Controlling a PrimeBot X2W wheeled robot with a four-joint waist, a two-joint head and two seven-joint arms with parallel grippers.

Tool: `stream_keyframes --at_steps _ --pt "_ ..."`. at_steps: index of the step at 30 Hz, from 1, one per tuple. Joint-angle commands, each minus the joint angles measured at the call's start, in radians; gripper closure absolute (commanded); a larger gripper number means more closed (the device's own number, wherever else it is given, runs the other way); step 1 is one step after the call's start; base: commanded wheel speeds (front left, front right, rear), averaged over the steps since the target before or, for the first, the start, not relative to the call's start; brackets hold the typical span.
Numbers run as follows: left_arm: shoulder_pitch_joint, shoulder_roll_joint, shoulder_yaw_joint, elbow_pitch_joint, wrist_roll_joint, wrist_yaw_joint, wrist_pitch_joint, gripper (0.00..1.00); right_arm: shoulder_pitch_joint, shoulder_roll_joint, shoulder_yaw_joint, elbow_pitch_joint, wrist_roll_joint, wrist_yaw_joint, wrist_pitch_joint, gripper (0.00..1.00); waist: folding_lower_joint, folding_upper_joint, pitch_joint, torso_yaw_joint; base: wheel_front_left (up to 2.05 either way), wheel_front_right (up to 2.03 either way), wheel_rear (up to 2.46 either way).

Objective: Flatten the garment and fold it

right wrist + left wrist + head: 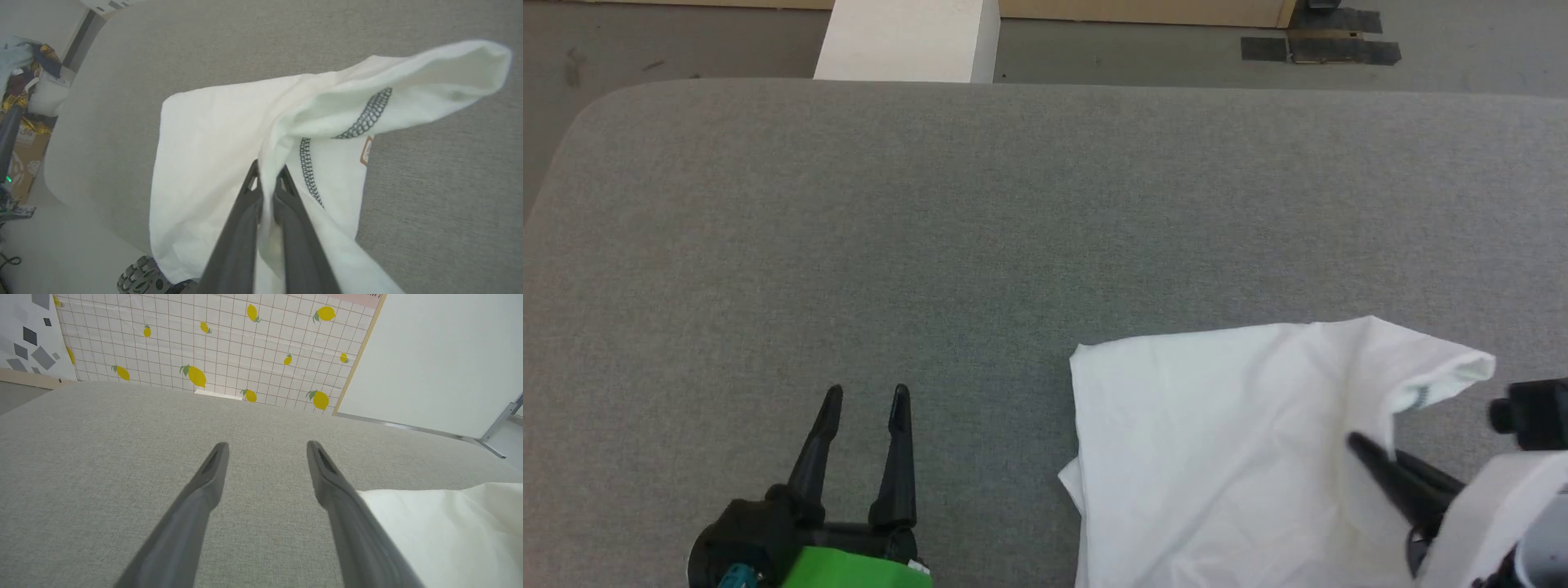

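looks like a robot test lab / data-collection setup imo, big grey fabric-covered table, lemon-print grid backdrop w/ plain white partition on metal frame, tape patches on grey floor, cardboard box + clothes pile off to the side

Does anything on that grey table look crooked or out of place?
Only the white shirt, at the near right of the table: it lies rumpled rather than flat, and the right pincer pinches a fold, holding one end up as a hollow flap.
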Motion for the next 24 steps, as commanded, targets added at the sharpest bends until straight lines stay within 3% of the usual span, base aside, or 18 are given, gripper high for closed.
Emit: stream_keyframes --at_steps 1,13,24 --pt "-0.019 -0.01 0.004 0.003 0.01 -0.008 -0.004 0.0 -0.011 0.005 0.038 -0.018 0.011 -0.001 0.012 1.0 0.0 0.0 0.005 0.006 0.0 0.0 0.0" --pt "-0.046 -0.035 0.009 0.032 0.02 -0.044 -0.004 0.0 -0.133 0.023 0.326 0.031 0.006 -0.001 0.012 1.0 0.0 0.0 0.037 0.048 0.0 0.0 0.0" --pt "-0.077 -0.065 -0.001 0.07 0.02 -0.068 -0.004 0.0 -0.244 0.06 0.427 0.301 -0.182 -0.001 -0.107 1.0 0.0 0.0 0.051 0.087 0.0 0.0 0.0"
